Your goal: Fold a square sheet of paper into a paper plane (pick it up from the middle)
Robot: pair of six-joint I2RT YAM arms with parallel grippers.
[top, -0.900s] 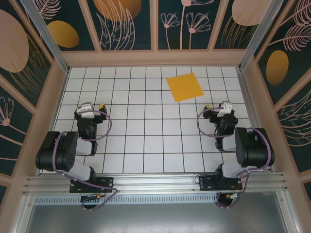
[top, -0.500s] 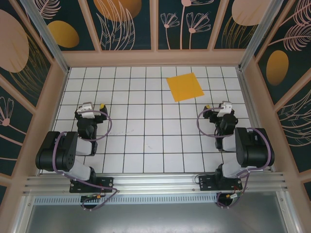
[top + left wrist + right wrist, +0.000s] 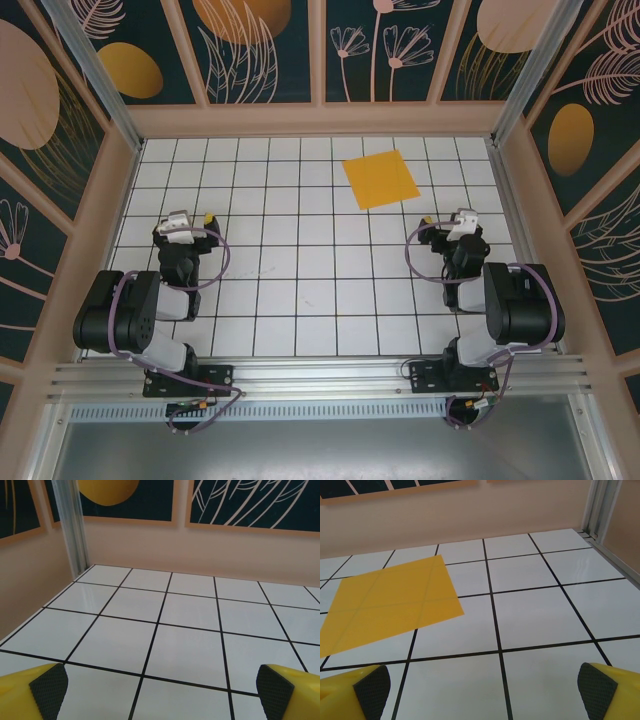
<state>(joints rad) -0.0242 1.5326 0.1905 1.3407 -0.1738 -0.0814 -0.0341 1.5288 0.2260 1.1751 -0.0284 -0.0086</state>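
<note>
The square sheet of paper [image 3: 380, 179] lies flat and unfolded on the white grid table, toward the far right; in the right wrist view the sheet [image 3: 390, 602] sits ahead and to the left of the fingers. My right gripper [image 3: 462, 222] rests near the right wall, roughly two tiles nearer than the sheet, jaws wide open [image 3: 485, 692] with bare tiles between the pads. My left gripper [image 3: 185, 225] stands far from the paper by the left wall, also open [image 3: 162, 690] with nothing between its yellow fingers.
Tan walls with dark printed panels [image 3: 265, 50] enclose the table on three sides. An aluminium post [image 3: 75, 527] stands at the far-left corner, another post [image 3: 600, 507] at the far right. The arm bases sit on a rail [image 3: 320, 378] at the near edge.
</note>
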